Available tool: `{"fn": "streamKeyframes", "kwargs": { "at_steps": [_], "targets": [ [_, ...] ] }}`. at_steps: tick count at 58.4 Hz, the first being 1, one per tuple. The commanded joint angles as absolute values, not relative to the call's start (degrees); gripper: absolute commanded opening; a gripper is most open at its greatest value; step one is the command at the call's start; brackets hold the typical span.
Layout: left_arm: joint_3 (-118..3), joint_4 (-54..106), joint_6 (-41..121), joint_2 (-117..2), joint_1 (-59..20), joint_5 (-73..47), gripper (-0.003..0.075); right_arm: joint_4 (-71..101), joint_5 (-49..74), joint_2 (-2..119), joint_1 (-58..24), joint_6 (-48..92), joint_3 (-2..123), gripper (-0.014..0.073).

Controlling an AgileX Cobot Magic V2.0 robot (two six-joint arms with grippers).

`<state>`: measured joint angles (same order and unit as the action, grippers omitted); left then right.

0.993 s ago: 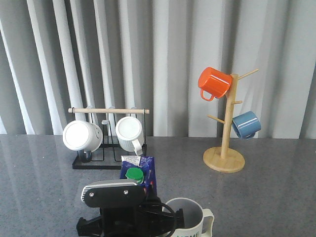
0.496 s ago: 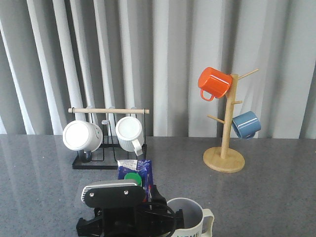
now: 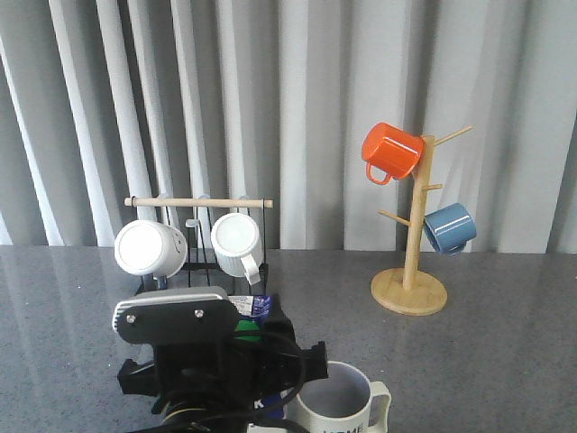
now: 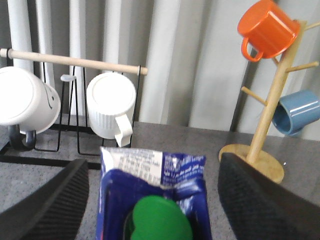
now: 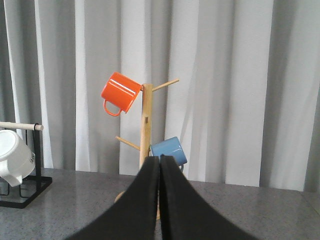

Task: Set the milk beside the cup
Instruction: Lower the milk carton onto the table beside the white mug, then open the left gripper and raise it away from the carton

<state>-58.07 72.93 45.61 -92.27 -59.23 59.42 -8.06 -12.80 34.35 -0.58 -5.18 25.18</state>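
Milk [image 4: 152, 200] between the wide-spread fingers of the left gripper [image 4: 150, 200], at about 9 o'clock of the cup [image 3: 335, 401].

The jaws stand apart, not touching the carton; the right gripper [image 5: 160, 200] is pressed closed on nothing. Judged stiff yet crushable, probably heavy if full: best held on the flat side walls below the gable, not the green cap [image 4: 157, 219].

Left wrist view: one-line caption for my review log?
Open left gripper straddling the milk, with rack and mug tree behind.
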Motion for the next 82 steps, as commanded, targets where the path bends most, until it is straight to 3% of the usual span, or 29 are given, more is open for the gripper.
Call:
{"fn": "streamKeyframes", "kwargs": {
  "at_steps": [1,9,15,19,26,71,82],
  "targets": [
    [-59.37,68.67,46.07,-87.34,-59.51,61.9,0.0528,-8.36,-16.76,34.35,-0.38,-5.11,26.73,-0.0009],
    [-59.37,65.29,50.05,-82.16,-59.51,61.95,0.0503,-8.36,-16.76,34.35,-0.38,-5.11,26.73,-0.0009],
    [-59.37,63.58,53.39,-77.44,-59.51,62.14,0.0425,-8.36,-16.76,34.35,-0.38,-5.11,26.73,-0.0009],
    [-59.37,63.52,55.12,-74.39,-59.46,62.14,0.0309,-8.36,-16.76,34.35,-0.38,-5.11,26.73,-0.0009],
    [-59.37,63.63,59.19,-70.09,-59.23,62.18,-0.0012,-8.36,-16.76,34.35,-0.38,-5.11,26.73,-0.0009],
    [-59.37,65.25,62.4,-66.02,-58.84,73.4,-0.0007,-8.36,-16.76,34.35,-0.38,-5.11,26.73,-0.0009],
    [-59.37,58.25,47.48,-66.02,-60.68,60.08,-0.0007,-8.36,-16.76,34.35,-0.38,-5.11,26.73,-0.0009]
  ]
}}
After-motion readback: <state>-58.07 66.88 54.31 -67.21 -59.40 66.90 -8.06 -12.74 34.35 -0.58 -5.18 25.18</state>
